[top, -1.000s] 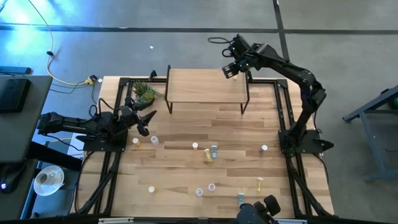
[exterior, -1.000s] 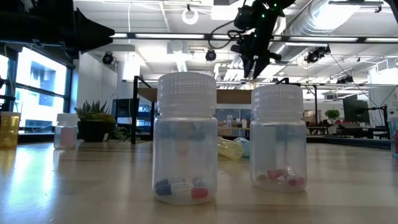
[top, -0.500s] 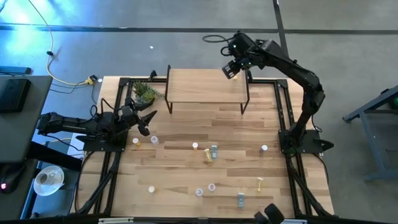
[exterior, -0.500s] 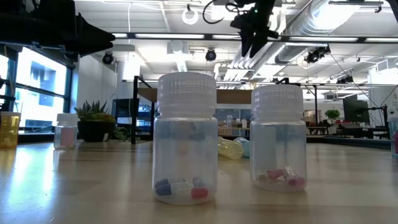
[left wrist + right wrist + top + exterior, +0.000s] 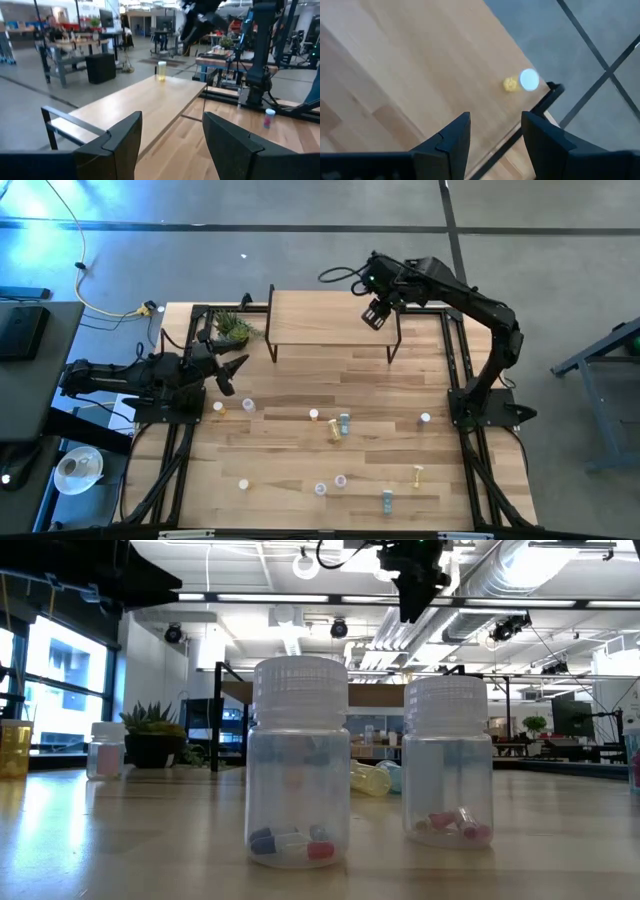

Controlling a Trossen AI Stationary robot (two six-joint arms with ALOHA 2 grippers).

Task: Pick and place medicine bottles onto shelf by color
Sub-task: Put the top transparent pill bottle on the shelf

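My right gripper [image 5: 376,317] hangs open and empty above the right part of the shelf [image 5: 320,320]. A yellow medicine bottle [image 5: 527,80] with a white cap stands upright on the shelf near its far right corner; it also shows as the yellow bottle [image 5: 161,70] in the left wrist view. My left gripper [image 5: 235,374] waits open at the table's left side, pointing level toward the shelf. Several other medicine bottles stand or lie on the tabletop, such as a white-capped one [image 5: 314,416], a lying yellow one [image 5: 335,431] and a pink one [image 5: 341,480].
A small green potted plant [image 5: 232,330] stands by the shelf's left legs. Two clear bottles with capsules [image 5: 298,765] [image 5: 450,760] stand close to the low camera. A black frame [image 5: 455,360] edges the table. The wood between the shelf and the bottles is bare.
My right gripper has risen and come from the shelf's far right corner toward the table's near edge, rolling as it went, and stays open. My left gripper has lifted a little. The yellow bottle stays on the shelf.
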